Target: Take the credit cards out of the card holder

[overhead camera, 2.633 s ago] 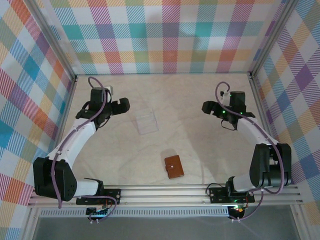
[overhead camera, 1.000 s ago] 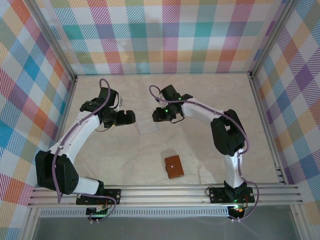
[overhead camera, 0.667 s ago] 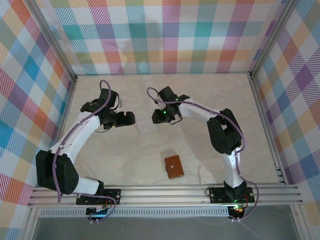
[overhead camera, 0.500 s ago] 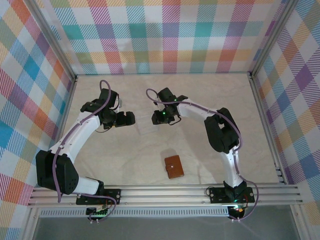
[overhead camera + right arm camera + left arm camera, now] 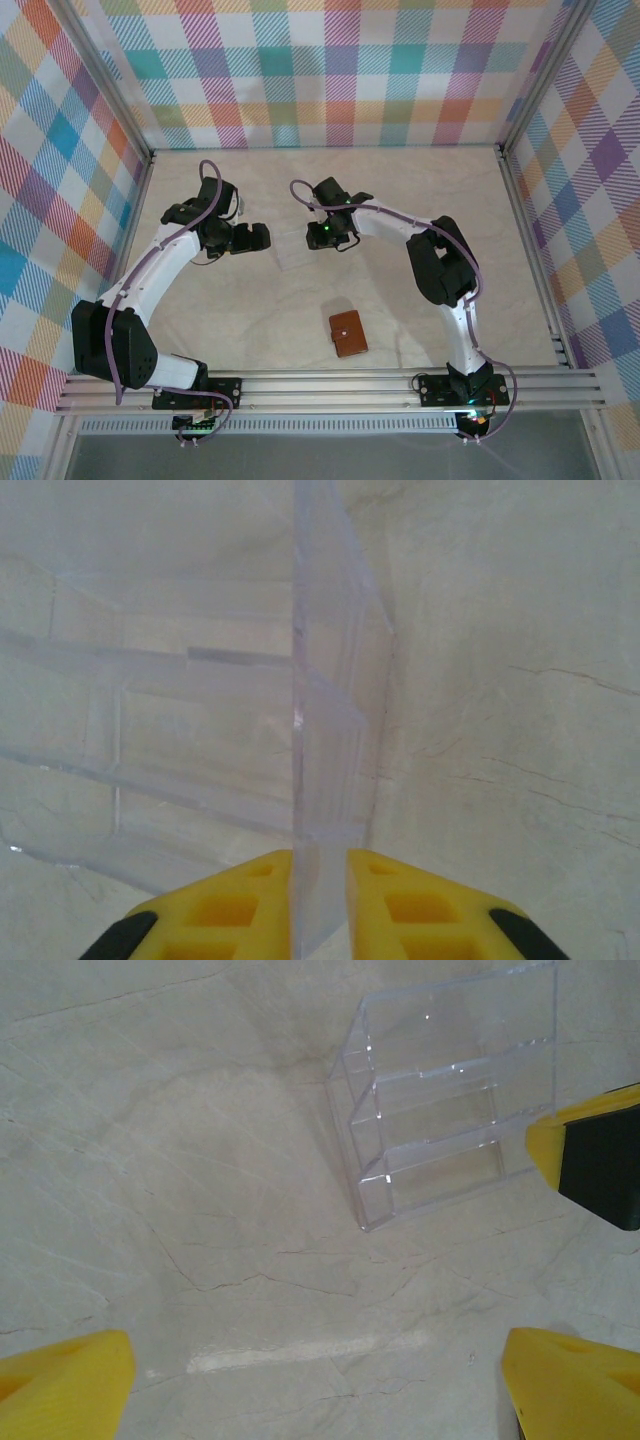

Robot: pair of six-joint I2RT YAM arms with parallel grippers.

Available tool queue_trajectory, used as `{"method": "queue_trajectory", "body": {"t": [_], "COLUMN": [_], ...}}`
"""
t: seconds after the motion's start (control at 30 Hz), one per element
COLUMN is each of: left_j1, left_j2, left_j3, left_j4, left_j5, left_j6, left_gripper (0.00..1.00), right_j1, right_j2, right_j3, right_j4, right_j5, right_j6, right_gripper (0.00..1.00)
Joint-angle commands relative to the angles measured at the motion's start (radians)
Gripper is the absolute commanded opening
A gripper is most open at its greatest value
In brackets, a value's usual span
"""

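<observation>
Swung over from the right side, the right gripper (image 5: 320, 865) is now closing on a wall of the clear plastic stand (image 5: 450, 1100). The left gripper (image 5: 320, 1390) hangs beside the stand, spread wide. The brown card holder (image 5: 348, 333) lies closed, apart from the stand, toward the arm bases.

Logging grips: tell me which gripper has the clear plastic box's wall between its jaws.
The right gripper: its yellow jaws are closing on a wall of the clear plastic box. The left gripper hangs wide open beside it.
</observation>
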Motion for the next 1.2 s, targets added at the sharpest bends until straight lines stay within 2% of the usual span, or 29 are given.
{"method": "queue_trajectory", "body": {"t": [0.0,0.2,0.67,1.17], "left_j1": [-0.005,-0.005,-0.006,-0.013], "left_j2": [-0.017,-0.001,0.028,0.016], "left_j3": [-0.009,-0.005,-0.005,-0.053], "left_j4": [0.003,0.001,0.007,0.071], "left_j5": [-0.016,-0.02,0.005,0.052], "left_j6": [-0.002,-0.002,-0.02,-0.119], "left_gripper": [0.95,0.94,0.94,0.94], "right_j1": [0.006,-0.005,-0.117,-0.183], "right_j2": [-0.06,-0.089,-0.174,-0.203], "right_j3": [-0.026,-0.038,-0.133,-0.162], "right_j4": [-0.021,-0.067,-0.05,-0.046], "right_j5": [0.069,0.165,0.187,0.226], "right_j6": [-0.001,0.001,0.062,0.12], "right_gripper": [0.18,0.13,0.11,0.11]}}
